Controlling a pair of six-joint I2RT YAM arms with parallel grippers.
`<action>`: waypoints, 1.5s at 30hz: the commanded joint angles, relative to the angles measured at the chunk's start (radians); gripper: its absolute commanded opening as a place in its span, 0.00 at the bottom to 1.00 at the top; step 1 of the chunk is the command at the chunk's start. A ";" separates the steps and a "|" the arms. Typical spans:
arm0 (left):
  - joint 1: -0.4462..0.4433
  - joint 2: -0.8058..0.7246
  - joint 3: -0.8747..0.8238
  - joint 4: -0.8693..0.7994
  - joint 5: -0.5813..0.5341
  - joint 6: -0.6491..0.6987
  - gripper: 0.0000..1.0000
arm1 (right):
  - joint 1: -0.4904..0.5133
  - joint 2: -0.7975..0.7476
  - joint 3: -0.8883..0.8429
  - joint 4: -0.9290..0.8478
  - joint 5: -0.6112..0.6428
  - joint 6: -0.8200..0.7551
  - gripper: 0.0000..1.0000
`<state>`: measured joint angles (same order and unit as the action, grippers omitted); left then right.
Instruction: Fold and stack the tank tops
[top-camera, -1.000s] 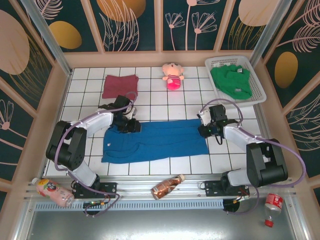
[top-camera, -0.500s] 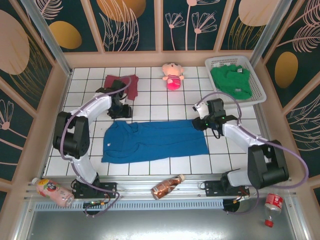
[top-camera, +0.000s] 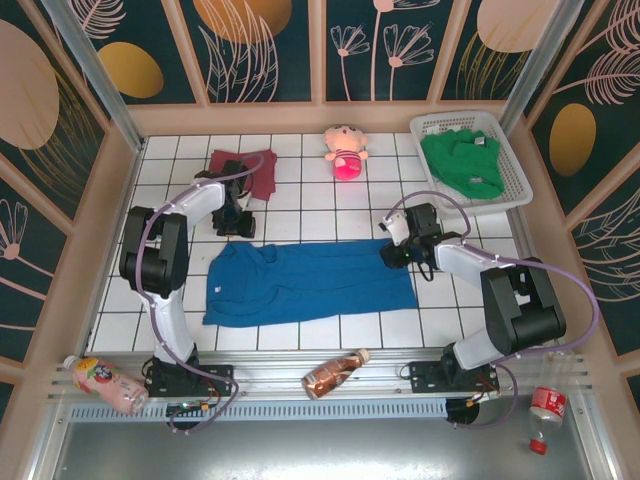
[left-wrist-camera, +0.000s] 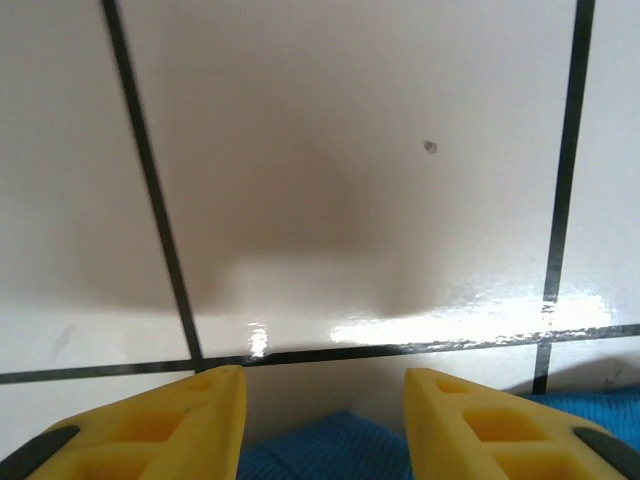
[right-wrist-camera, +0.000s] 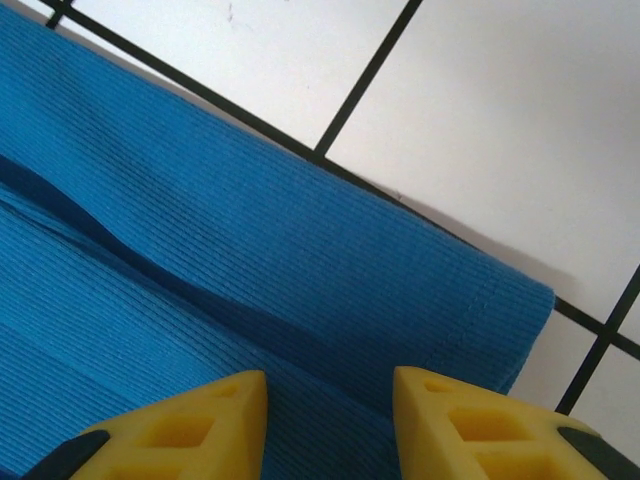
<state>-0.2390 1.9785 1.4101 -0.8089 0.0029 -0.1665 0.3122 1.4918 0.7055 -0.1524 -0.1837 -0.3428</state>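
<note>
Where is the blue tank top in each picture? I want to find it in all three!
Top external: the blue tank top lies spread flat near the middle of the picture.
Left wrist: a small bit of it peeks in at the bottom edge.
Right wrist: it covers the left and lower part, with one corner at the right.
Shared landmark: the white tiles with black lines that it lies on.

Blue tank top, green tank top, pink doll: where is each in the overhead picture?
blue tank top (top-camera: 320, 280), top external view, middle of the spread cloth.
green tank top (top-camera: 462, 165), top external view, middle of the heap.
pink doll (top-camera: 347, 160), top external view, its body.
</note>
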 joint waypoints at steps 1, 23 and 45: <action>0.003 0.019 -0.012 -0.053 0.044 0.046 0.45 | 0.006 0.002 -0.022 0.010 0.006 -0.019 0.38; 0.006 -0.037 0.168 -0.106 -0.188 0.011 0.00 | 0.019 0.045 -0.061 -0.039 0.124 -0.028 0.30; 0.006 -0.153 -0.087 0.034 -0.169 -0.068 0.33 | 0.035 0.001 -0.093 -0.033 0.151 -0.023 0.29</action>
<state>-0.2390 1.8187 1.2613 -0.7868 -0.1364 -0.2142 0.3405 1.4902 0.6449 -0.1188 -0.0708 -0.3611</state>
